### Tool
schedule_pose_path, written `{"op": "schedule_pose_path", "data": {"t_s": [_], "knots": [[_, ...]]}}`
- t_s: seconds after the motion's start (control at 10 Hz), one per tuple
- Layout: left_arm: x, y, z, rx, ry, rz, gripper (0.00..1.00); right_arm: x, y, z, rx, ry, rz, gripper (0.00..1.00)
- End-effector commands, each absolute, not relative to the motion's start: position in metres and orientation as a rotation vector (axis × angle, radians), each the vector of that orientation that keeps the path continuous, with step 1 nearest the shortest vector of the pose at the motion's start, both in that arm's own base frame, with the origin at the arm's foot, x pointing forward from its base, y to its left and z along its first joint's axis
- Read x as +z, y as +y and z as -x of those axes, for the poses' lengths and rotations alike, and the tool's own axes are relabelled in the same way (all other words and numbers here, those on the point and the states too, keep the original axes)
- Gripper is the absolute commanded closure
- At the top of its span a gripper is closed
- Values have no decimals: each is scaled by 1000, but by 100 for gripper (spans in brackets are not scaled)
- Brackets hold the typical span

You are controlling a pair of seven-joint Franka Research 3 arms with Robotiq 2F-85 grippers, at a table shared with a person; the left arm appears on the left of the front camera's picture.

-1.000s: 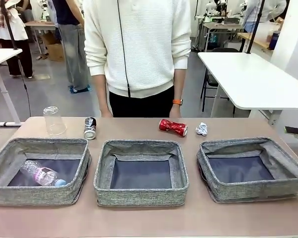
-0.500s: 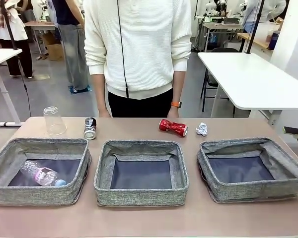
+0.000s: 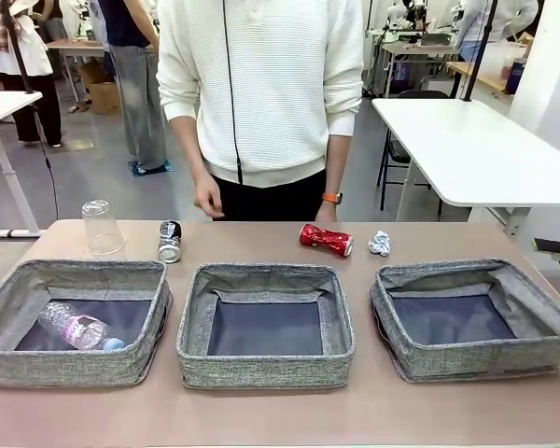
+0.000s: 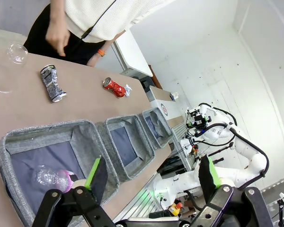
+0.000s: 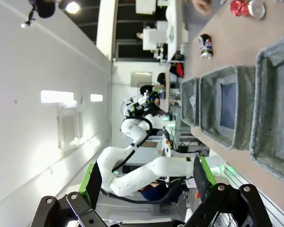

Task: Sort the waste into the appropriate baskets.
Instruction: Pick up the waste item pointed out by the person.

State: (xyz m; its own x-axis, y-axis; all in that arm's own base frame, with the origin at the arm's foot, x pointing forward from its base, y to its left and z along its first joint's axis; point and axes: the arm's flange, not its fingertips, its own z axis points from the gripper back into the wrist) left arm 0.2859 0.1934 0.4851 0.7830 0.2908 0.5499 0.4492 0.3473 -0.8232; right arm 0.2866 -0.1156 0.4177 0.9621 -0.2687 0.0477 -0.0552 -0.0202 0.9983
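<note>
Three grey woven baskets stand in a row: left (image 3: 75, 366), middle (image 3: 261, 371), right (image 3: 467, 362). A clear bottle (image 3: 75, 329) with a pinkish label lies in the left one. Behind them on the table are an upturned clear cup (image 3: 102, 227), a dark can (image 3: 169, 241) on its side, a crushed red can (image 3: 325, 240) and a white paper ball (image 3: 380, 244). My left gripper (image 4: 151, 165) is open and nearly level, off to the side of the left basket (image 4: 38, 135) and its bottle (image 4: 52, 178). My right gripper (image 5: 146, 170) is open too, off the table's end, with the baskets (image 5: 227, 75) and dark can (image 5: 205, 46) ahead.
A person in a white sweater stands at the far edge, one hand (image 3: 206, 198) raised at waist height behind the dark can, the other (image 3: 329, 213) low behind the red can. A white table (image 3: 467, 149) stands at the back right. Bare tabletop runs in front of the baskets.
The person's hand behind the dark can has lifted from the table edge to waist height. The waste, the baskets and both grippers have not moved.
</note>
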Motion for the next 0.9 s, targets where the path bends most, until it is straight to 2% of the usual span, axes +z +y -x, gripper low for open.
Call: {"op": "schedule_pose_path", "data": {"t_s": [0.0, 0.7, 0.8], "knots": [[487, 193, -286, -129, -733, 1255, 0, 426, -115, -286, -191, -239, -1599, 0], [485, 193, -286, -115, -710, 1241, 0, 426, -115, -286, -191, -239, -1599, 0], [488, 194, -294, -319, -753, 1303, 0, 426, -115, -286, -191, -239, -1599, 0]]}}
